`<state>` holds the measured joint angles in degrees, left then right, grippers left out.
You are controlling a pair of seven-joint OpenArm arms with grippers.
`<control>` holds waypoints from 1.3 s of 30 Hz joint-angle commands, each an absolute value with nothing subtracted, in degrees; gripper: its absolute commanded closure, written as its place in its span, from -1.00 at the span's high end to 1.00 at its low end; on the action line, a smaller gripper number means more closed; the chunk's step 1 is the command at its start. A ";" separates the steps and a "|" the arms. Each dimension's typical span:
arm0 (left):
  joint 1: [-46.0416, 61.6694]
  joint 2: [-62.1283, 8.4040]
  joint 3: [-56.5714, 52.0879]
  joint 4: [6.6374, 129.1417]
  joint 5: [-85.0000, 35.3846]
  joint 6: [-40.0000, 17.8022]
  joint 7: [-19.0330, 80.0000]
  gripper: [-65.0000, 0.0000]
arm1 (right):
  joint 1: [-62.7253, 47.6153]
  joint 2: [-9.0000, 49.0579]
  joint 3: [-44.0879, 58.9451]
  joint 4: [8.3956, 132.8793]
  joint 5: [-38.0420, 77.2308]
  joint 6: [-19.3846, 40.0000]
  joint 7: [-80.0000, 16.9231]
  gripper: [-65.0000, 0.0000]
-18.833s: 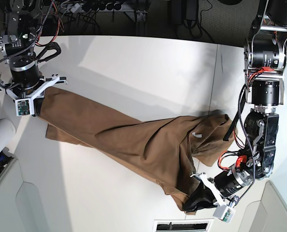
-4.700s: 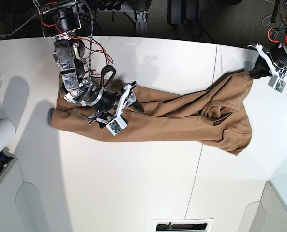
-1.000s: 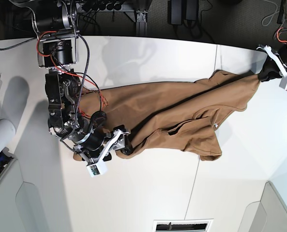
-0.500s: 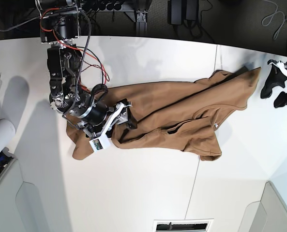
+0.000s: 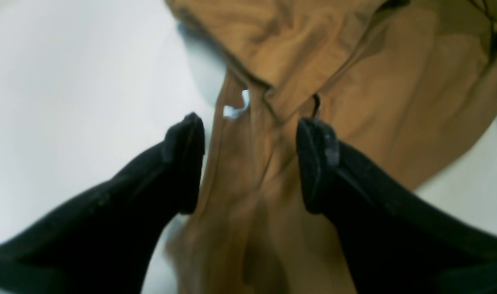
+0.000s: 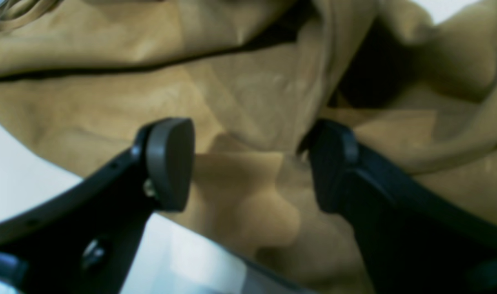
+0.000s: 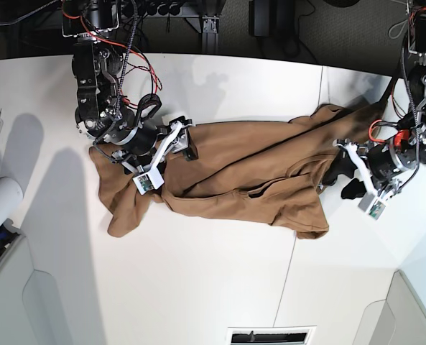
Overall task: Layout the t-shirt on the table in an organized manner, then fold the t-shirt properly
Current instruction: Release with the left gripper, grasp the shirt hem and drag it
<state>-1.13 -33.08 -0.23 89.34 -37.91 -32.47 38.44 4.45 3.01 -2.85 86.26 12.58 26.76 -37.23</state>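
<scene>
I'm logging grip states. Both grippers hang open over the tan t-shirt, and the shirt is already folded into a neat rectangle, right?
Not folded: the base view shows the t-shirt still rumpled and spread unevenly across the table. The left gripper and right gripper are indeed open over it.

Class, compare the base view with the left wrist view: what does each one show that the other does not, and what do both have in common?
Only the base view shows the whole crumpled t-shirt spread across the table, the right gripper open over its other end, and dark equipment behind the table. Only the left wrist view shows the small white tag up close, lying between the left gripper fingers. Both show tan cloth on white tabletop and the left gripper open, holding nothing.
</scene>
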 commanded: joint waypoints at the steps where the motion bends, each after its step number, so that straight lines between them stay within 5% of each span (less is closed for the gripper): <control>1: -3.79 -33.06 0.27 88.27 -38.26 -32.53 37.23 0.16 | 5.08 2.98 -2.74 87.20 12.97 26.81 -36.53 0.32; 10: -14.11 -25.67 1.50 71.92 -38.48 -31.09 37.30 0.12 | 4.89 2.98 -2.63 87.20 12.84 26.81 -37.78 0.32; 15: -15.57 -24.77 1.48 71.46 -44.86 -36.73 36.03 -1.00 | 4.89 2.98 -2.63 87.20 12.84 26.81 -37.78 0.32; 16: -16.40 -24.77 1.48 71.66 -46.39 -37.87 35.59 -1.00 | 4.89 2.98 -2.63 87.20 12.84 26.81 -37.78 0.32; 24: -28.77 -23.51 1.50 69.91 -44.01 -38.17 30.61 -1.00 | 3.20 2.98 -2.63 87.22 12.86 26.83 -37.76 0.32; 32: -41.56 -19.55 1.98 48.10 -33.56 -32.75 21.52 -1.00 | 2.98 2.98 -2.61 87.22 12.88 26.83 -39.72 0.32; 33: -42.81 -19.68 1.98 45.50 -33.06 -32.75 21.43 -0.93 | 2.98 2.98 -2.61 87.22 12.88 26.83 -39.75 0.32; 37: -44.64 -21.80 1.96 42.39 -33.52 -32.84 24.45 0.09 | 3.01 2.96 -2.63 87.29 13.65 26.83 -39.68 0.32; 39: -44.58 -23.83 1.96 43.66 -36.18 -33.30 27.81 0.12 | 3.01 2.96 -2.61 87.42 14.41 26.83 -39.68 0.32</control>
